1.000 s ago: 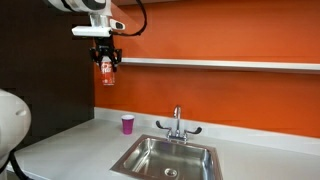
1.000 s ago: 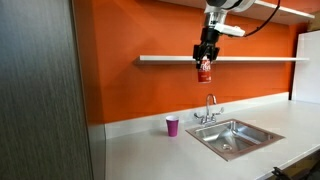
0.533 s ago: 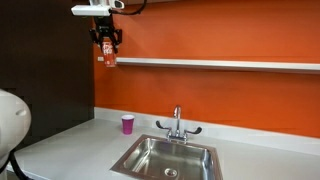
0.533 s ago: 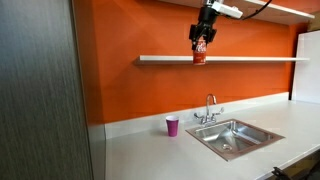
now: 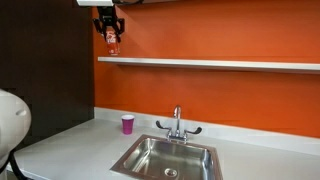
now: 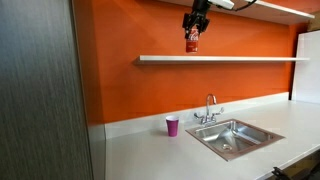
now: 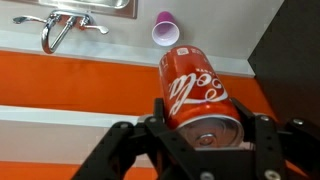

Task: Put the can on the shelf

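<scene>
Aloft: can [image 6: 191, 42] in hand [image 6: 193, 30], above shelf [image 6: 240, 59]

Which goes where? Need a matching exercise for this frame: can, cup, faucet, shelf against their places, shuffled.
Things:
1. can
2. cup
3. faucet
4. shelf

Places:
A. mounted on the orange wall
B. standing on the countertop beside the sink
C. clamped in the gripper, above shelf height
D. at the sink's back edge

Pairs: 1-C; 2-B; 3-D; 4-A
</scene>
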Robot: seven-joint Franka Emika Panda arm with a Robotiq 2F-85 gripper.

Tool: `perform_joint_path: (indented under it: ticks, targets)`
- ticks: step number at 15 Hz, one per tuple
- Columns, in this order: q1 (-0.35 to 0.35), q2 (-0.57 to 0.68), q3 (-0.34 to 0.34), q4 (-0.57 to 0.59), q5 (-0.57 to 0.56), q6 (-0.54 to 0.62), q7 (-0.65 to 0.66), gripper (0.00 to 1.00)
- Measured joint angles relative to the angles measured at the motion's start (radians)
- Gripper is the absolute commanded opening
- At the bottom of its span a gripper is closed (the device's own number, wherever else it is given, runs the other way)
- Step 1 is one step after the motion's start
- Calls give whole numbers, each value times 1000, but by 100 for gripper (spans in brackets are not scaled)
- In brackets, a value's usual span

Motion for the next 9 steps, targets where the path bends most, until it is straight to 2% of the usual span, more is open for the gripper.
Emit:
perform_joint_path:
  ticks: [9]
  targets:
    - [0,135,3,173,0,15,1,39]
